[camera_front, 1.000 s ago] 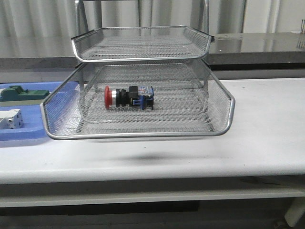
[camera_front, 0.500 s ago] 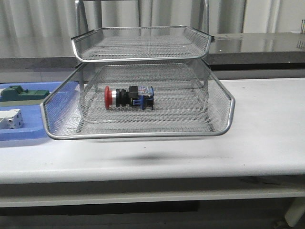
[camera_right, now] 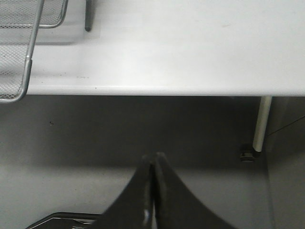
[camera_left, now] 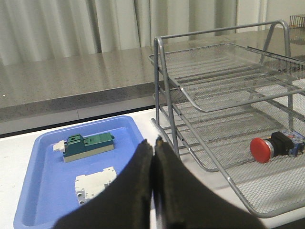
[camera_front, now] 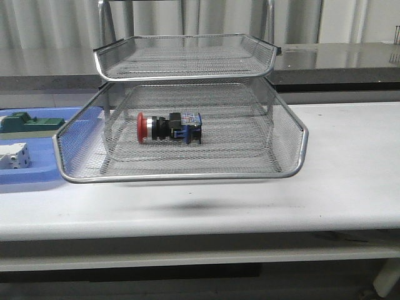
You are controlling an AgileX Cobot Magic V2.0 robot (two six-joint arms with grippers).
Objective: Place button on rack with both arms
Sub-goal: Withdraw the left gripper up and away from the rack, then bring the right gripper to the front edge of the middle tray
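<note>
Button (camera_front: 169, 127) lying in rack (camera_front: 181, 169) tray

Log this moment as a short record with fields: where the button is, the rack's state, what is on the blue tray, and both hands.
button: push button lies on its side in the pulled-out wire tray, red head toward the robot's left
rack: wire-mesh rack, one tray slid forward, upper tray bare
blue tray: blue tray beside the rack holds a green component and a white terminal block
left hand: left hand shut, holding nothing
right hand: right hand shut, holding nothing, off the table's front edge
</note>
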